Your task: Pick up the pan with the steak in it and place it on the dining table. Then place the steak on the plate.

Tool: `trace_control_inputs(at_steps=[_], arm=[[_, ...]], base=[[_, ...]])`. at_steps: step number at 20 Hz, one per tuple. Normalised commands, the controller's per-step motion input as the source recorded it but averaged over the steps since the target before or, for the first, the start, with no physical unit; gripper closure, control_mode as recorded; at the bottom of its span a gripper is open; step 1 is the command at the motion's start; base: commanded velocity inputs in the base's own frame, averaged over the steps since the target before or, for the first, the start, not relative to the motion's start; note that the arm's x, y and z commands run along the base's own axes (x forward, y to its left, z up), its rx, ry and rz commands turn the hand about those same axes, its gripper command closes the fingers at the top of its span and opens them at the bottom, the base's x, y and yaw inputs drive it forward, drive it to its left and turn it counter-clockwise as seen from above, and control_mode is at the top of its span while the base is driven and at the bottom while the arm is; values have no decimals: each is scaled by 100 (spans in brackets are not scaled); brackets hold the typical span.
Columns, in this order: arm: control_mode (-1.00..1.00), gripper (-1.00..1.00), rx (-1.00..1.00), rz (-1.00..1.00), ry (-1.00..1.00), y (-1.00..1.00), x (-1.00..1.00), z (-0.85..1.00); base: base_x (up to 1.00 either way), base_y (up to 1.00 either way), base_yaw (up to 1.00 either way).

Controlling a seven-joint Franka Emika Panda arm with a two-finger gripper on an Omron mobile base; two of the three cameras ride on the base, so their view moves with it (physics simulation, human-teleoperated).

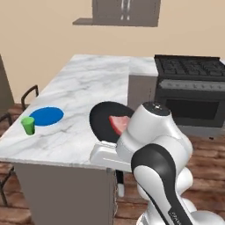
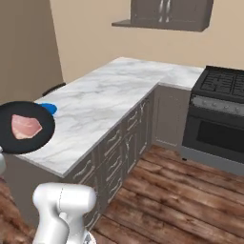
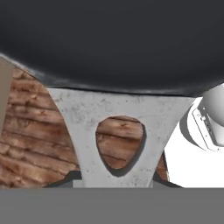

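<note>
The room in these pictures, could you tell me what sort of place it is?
A home kitchen, rendered: a black stove with an oven beneath, a marble dining table on grey cabinets, wall cabinets above, and a wood floor.

arm (image 1: 154, 149): bent sharply at the elbow, wrist turned left | gripper (image 3: 117, 183): closed on the grey handle base of the pan (image 3: 113, 39) | pan: held aloft

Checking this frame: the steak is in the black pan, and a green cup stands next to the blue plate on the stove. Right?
Not quite. The green cup and blue plate are on the marble dining table, not the stove, as the left base view shows. The steak is in the pan.
</note>
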Motion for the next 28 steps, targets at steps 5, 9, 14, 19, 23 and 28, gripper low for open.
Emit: trace_control_inputs(at_steps=[5, 9, 14, 19, 23, 28], arm=[[100, 100, 0, 0, 0, 0, 0, 0], [100, 100, 0, 0, 0, 0, 0, 0], [100, 100, 0, 0, 0, 0, 0, 0], [100, 100, 0, 0, 0, 0, 0, 0], [100, 100, 0, 0, 0, 0, 0, 0], [100, 100, 0, 0, 0, 0, 0, 0]], base=[[-12, 0, -45], [-4, 0, -11], [-15, 58, -5], [-26, 98, -13], [-27, 88, -17], [4, 46, -22]])
